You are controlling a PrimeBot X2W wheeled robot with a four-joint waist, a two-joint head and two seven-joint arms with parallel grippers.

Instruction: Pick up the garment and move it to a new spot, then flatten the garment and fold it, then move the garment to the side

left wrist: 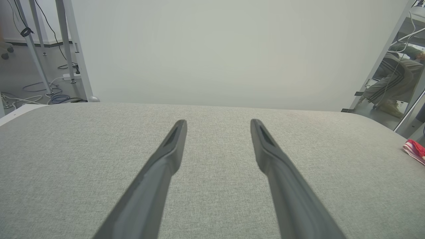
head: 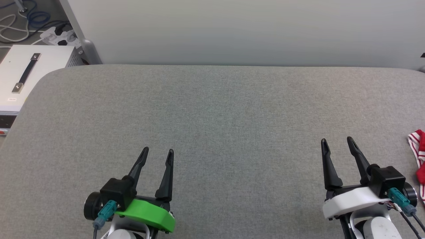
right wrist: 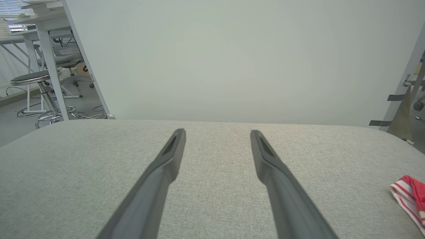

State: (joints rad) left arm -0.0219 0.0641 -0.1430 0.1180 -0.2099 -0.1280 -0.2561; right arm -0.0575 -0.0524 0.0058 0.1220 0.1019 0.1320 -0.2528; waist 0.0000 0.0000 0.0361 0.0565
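While both arms wait at the near side of the grey tabletop [head: 212, 109], you have the left gripper [head: 158, 150] low on the left and the right gripper [head: 336, 139] low on the right. Each has its fingers [head: 165, 176] spread wide with nothing between them. The garment [head: 419, 149] lies on the tabletop at the far right, near the right gripper but apart from it. You can see a red fold with red-and-white striped trim. It looks bunched, though the frame edge cuts off the rest.
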